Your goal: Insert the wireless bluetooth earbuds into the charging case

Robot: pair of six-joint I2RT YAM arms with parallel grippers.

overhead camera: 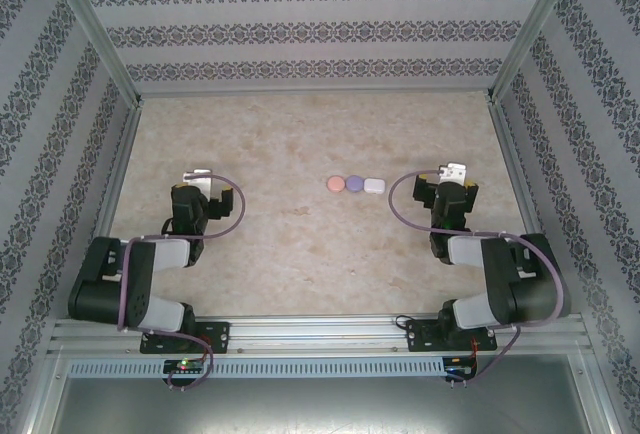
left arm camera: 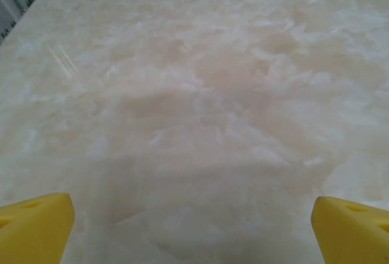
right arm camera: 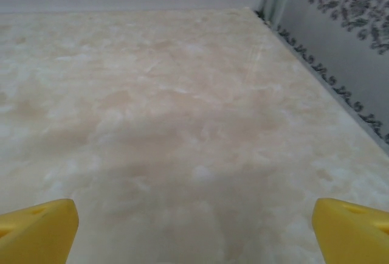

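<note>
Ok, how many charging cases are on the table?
3, side by side in a row near the middle of the table: pink case on the left, purple case in the middle, white case on the right. Nothing seems to hide another.

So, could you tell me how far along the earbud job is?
Nothing is visibly done: the pink case, purple case and white case sit in a row mid-table, too small to tell open or filled. Nothing is in hand; the left gripper and right gripper are open, empty and off to either side. Seemingly all the inserting is left.
</note>
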